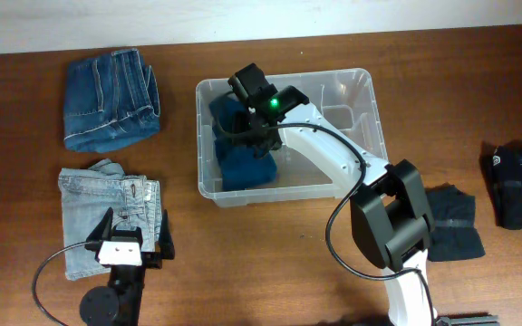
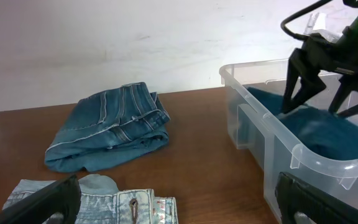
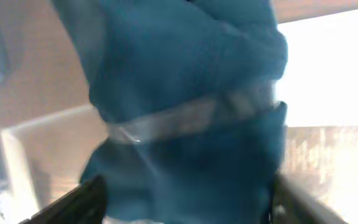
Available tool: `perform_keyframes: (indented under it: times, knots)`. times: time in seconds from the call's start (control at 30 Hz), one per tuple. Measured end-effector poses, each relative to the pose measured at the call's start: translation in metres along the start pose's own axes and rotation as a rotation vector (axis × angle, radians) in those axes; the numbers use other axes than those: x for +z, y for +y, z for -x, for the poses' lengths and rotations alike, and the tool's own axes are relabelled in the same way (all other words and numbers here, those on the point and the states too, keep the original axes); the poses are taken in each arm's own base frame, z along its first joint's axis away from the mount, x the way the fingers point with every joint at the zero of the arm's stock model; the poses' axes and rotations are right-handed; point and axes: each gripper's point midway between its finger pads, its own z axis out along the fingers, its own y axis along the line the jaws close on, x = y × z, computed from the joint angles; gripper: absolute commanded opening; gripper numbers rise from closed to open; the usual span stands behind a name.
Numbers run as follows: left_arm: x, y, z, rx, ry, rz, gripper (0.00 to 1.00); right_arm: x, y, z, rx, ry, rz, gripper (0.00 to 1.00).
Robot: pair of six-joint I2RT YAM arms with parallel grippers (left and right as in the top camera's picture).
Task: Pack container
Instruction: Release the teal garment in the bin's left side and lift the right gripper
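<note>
The right gripper (image 1: 248, 101) is standing with its jaws spread, tips down over the folded teal-blue cloth garment (image 1: 243, 163), apparently letting it lie flat. The garment is lying in the left half of the large clear plastic rectangular container (image 1: 270, 194), upper centre of the overhead frame. The left gripper (image 1: 136, 228), jaws wide and empty, is hovering over the folded pale denim garment (image 1: 98, 195) at lower left, likely the next item.

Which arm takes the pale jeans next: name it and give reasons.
Probably left. The left tool, open, sits right at the pale jeans; the right tool is inside the container, over the blue garment.
</note>
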Motion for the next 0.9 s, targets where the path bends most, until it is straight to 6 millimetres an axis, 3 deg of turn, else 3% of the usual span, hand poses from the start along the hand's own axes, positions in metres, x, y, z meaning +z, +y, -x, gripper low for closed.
perform_keyframes:
  times: [0.13, 0.4, 0.57, 0.63, 0.73, 0.83, 0.87, 0.9]
  knots:
    - [0.000, 0.000, 0.000, 0.000, 0.000, 0.000, 0.99, 0.000, 0.000, 0.000, 0.002, -0.001, 0.001, 0.87]
    - [0.000, 0.000, 0.000, 0.000, 0.000, 0.000, 0.99, -0.002, -0.005, 0.005, -0.009, -0.008, -0.003, 0.89]
    - [0.000, 0.000, 0.000, 0.000, 0.000, 0.000, 0.99, -0.026, -0.017, 0.027, -0.072, -0.076, -0.019, 0.86]
    - [0.000, 0.000, 0.000, 0.000, 0.000, 0.000, 0.99, -0.043, -0.028, 0.035, -0.099, -0.095, -0.033, 0.77]
    - [0.000, 0.000, 0.000, 0.000, 0.000, 0.000, 0.99, -0.060, -0.053, 0.040, -0.130, -0.082, -0.077, 0.46]
    - [0.000, 0.000, 0.000, 0.000, 0.000, 0.000, 0.99, -0.060, -0.076, 0.039, -0.139, -0.048, -0.122, 0.13]
    - [0.000, 0.000, 0.000, 0.000, 0.000, 0.000, 0.99, -0.058, -0.081, 0.039, -0.141, -0.040, -0.130, 0.05]
    - [0.000, 0.000, 0.000, 0.000, 0.000, 0.000, 0.99, -0.056, -0.084, 0.039, -0.150, -0.035, -0.137, 0.04]
